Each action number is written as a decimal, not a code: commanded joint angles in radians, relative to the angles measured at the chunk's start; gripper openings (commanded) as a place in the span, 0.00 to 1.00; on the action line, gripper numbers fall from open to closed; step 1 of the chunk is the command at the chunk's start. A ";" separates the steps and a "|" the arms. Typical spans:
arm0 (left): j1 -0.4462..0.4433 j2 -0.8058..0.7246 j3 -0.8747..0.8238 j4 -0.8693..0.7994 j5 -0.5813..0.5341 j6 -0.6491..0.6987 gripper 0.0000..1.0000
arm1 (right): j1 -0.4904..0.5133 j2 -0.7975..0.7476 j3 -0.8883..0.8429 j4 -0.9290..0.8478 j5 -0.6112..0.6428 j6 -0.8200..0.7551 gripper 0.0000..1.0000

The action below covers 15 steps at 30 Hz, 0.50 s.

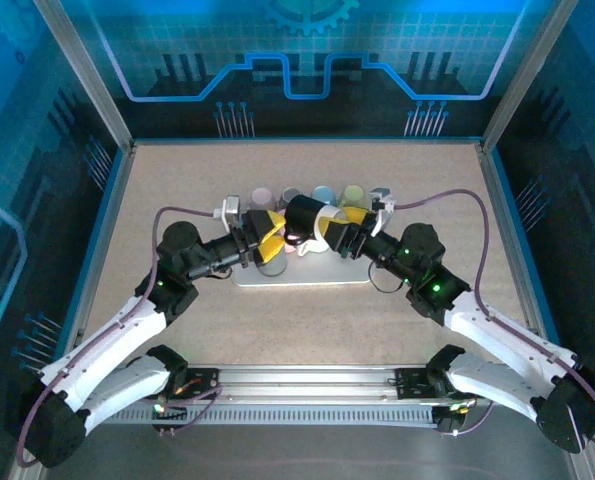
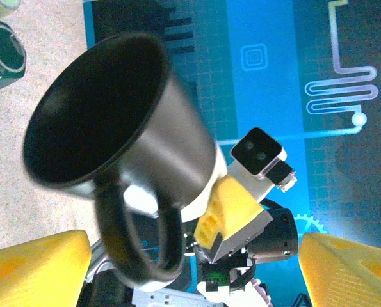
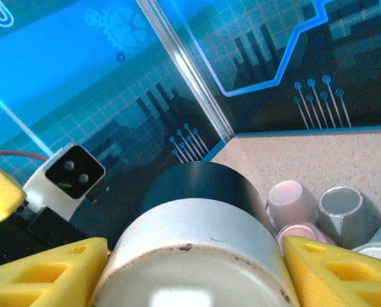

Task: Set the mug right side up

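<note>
right gripper (image 3: 195, 248): clamped on the mug (image 3: 200, 185), one yellow finger (image 3: 56, 272) on each side of the white base end. The base faces back at the wrist and the black mouth end points straight out ahead of the fingers. Both pads look to be in contact.

left gripper (image 1: 267, 238): spread wide, grasping nothing. It sits nose to nose with the right hand. The mug's handle (image 2: 136, 246) lies between its fingers (image 2: 36, 265), much nearer one than the other. Can't tell if it touches. The mouth (image 2: 91, 109) opens off to one side of this hand, and the inside looks empty.

Below both hands is a grey tray (image 1: 277, 278) on the table (image 1: 177, 190), with a row of small cups (image 1: 323, 192) just beyond the fingertips. The mug is up in the air between the two hands, not resting on anything I can see.

Progress, my read: the mug is off the surface and lying roughly on its side, axis near level. It's neither upside down nor upright, so call it halfway through the flip. This looks like a handover setup.

Left to do:
- left closes on the handle or rim
- right lets go
- finish the rotation so the mouth faces up
- set the base down
- release

Risk: the right hand alone carries it. If it opens before the left has a real grip, the mug drops onto the tray and cups.
</note>
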 commanded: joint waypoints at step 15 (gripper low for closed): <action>-0.014 0.127 -0.053 0.333 0.057 -0.167 0.78 | 0.001 0.021 -0.063 0.521 -0.007 -0.079 0.31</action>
